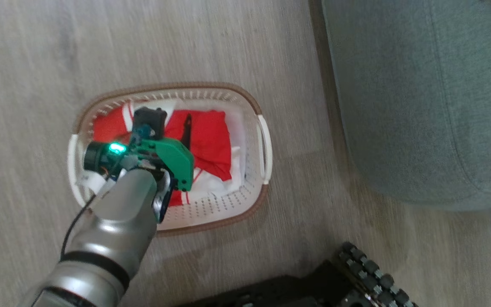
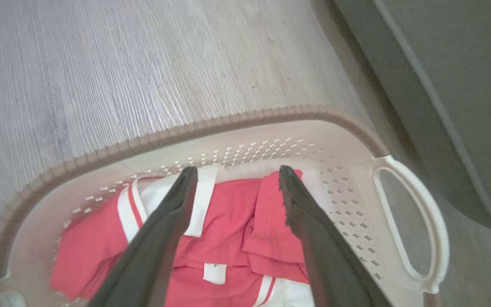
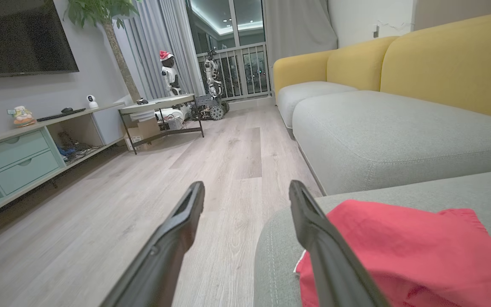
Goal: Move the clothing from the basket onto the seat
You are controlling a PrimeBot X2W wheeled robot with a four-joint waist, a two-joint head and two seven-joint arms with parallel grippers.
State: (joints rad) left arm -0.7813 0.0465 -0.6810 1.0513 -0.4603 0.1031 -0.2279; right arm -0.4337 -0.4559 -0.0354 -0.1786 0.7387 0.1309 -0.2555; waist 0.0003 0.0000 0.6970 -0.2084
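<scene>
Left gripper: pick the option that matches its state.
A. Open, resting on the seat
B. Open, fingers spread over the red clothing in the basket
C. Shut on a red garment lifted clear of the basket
B: in the left wrist view the left gripper has its fingers well apart over the clothing lying inside the basket, pinching nothing.

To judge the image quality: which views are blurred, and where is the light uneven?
Head view: slightly blurred, the basket holes smeared, a green lamp glowing. Left wrist view: clothing sharp, seat in dark shade. Right wrist view: sharp, ceiling lights bright.
</scene>
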